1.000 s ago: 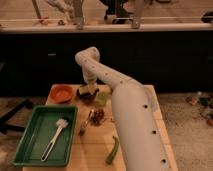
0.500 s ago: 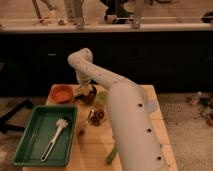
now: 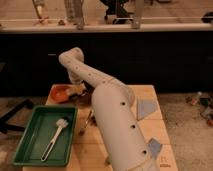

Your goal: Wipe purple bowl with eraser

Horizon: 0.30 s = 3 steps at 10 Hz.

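Well to the left of and nearer the camera than the end effector (image 3: pixel 79 90), a green tray (image 3: pixel 25 140) held a white-bristled brush (image 3: pixel 56 134). Just left of the end effector sat the orange bowl (image 3: pixel 60 92). The end effector itself hung low over the far left of the worktop (image 3: pixel 150 95), its opening impossible to tell, and something pale showed at it, perhaps the eraser. The purple bowl seemed to lie just right of it, mostly hidden by the arm (image 3: pixel 115 125). Wiping well would likely call for light pressure and small strokes kept clear of the orange bowl.

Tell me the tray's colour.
Green tray, camera view; gripper is beyond it, by the orange bowl.
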### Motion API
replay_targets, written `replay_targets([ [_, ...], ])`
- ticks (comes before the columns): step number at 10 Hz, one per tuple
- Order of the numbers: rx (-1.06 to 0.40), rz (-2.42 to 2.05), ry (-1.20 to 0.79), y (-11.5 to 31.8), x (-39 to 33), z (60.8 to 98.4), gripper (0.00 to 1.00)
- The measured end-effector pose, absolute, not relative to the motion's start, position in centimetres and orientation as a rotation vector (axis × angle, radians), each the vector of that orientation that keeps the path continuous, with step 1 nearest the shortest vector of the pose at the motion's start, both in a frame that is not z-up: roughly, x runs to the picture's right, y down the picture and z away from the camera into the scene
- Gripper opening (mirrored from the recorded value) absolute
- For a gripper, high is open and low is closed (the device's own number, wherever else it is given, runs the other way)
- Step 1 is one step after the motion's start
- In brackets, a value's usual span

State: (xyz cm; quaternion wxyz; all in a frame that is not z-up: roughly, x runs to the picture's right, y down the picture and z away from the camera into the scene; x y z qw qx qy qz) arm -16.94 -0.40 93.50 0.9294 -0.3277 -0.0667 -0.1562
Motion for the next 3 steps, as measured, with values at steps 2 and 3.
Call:
replay_targets([
  [2,-0.669,-0.313,-0.130,-1.1,-16.3,93.7,0.00],
  [3,-0.669,-0.305,-0.123,-1.3,-15.6,93.8,0.00],
])
